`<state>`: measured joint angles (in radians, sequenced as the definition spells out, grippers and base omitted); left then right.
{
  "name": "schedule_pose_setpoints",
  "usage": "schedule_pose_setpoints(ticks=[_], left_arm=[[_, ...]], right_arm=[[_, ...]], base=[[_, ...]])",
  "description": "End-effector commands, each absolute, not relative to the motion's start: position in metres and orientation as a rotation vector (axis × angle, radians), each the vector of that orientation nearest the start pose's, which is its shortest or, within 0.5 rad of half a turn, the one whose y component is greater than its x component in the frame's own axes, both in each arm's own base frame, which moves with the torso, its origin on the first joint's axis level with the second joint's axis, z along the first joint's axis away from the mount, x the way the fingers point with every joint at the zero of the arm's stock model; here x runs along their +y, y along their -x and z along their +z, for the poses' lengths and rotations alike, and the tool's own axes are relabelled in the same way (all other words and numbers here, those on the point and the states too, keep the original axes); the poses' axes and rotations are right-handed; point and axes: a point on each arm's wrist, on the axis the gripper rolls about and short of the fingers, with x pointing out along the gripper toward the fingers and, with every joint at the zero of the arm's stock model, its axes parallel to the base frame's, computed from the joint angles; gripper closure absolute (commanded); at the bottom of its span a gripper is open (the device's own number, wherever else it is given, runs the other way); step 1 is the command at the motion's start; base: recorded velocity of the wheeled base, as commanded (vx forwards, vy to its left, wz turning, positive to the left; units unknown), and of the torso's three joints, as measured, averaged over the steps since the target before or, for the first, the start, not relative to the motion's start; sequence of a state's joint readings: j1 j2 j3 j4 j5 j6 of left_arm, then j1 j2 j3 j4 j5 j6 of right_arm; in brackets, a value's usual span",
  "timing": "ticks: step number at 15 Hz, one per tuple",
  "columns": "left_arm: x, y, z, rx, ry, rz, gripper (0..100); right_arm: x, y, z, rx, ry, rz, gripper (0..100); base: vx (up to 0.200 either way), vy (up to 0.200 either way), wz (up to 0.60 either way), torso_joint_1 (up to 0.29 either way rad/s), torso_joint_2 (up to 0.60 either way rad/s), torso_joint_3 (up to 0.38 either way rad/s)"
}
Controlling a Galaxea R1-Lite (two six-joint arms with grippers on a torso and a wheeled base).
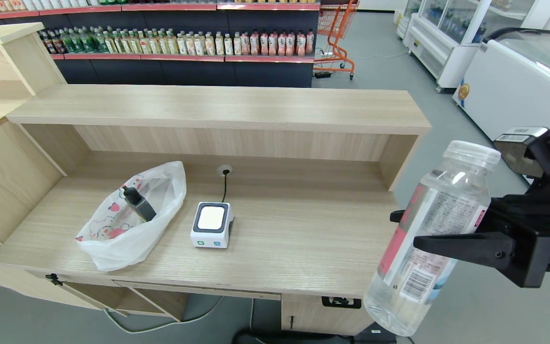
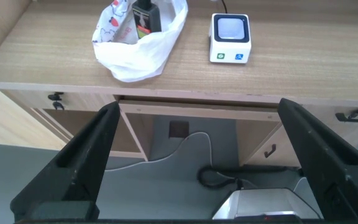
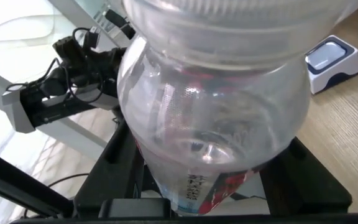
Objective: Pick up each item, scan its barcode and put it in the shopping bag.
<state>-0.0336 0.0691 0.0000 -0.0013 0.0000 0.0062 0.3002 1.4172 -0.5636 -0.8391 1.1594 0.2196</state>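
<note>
- Bottle (image 1: 428, 239), clear with a pink-and-white label (image 1: 442, 215), hangs in the air off the right end of the counter (image 1: 303, 239). It is tilted, with the cap (image 1: 473, 153) uppermost and leaning away from the counter.
- Right gripper (image 1: 404, 229) pinches it across the label, one finger in front and one behind, which leaves the lower body free.
- Barcode (image 1: 418, 284) sits low on the label, below the grip and uncovered. This hold looks suited to showing it without regripping.
- Contents are hard to judge: it may be empty or full of clear liquid.
- Scanner (image 1: 211, 223) stands mid-counter, well apart from the bottle, with its reading face up. The barcode would probably have to be turned downward over it.
- Bag (image 1: 127, 224) lies just beside the scanner on the robot's left, mouth open, with a dark bottle (image 1: 137, 203) leaning inside. The trip from scan to drop would be short.
- Left gripper (image 2: 197, 162) is held well above counter height, before the counter's front edge, fingers spread and holding nothing, out of the right arm's likely path.
</note>
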Motion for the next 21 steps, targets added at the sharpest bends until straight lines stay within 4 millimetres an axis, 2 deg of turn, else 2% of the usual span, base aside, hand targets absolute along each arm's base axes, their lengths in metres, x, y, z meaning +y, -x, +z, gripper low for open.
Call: schedule_pose_setpoints(ticks=[1,5,13,21], left_arm=[[0.001,0.018,0.077,0.067,-0.007,-0.034,0],[0.001,0.018,0.077,0.067,-0.007,-0.034,0],[0.001,0.017,0.077,0.069,-0.007,-0.034,0],[0.001,0.017,0.077,0.069,-0.007,-0.034,0]], right_arm=[[0.085,-0.203,0.212,0.182,-0.189,1.453,100],[0.091,-0.201,0.21,0.195,-0.193,1.483,100],[0.095,-0.197,0.211,0.233,-0.23,1.502,100],[0.095,-0.197,0.203,0.269,-0.245,1.497,100]], base=[[0.0,0.0,0.0,0.0,0.0,0.0],[0.0,0.0,0.0,0.0,0.0,0.0],[0.0,0.0,0.0,0.0,0.0,0.0],[0.0,0.0,0.0,0.0,0.0,0.0]])
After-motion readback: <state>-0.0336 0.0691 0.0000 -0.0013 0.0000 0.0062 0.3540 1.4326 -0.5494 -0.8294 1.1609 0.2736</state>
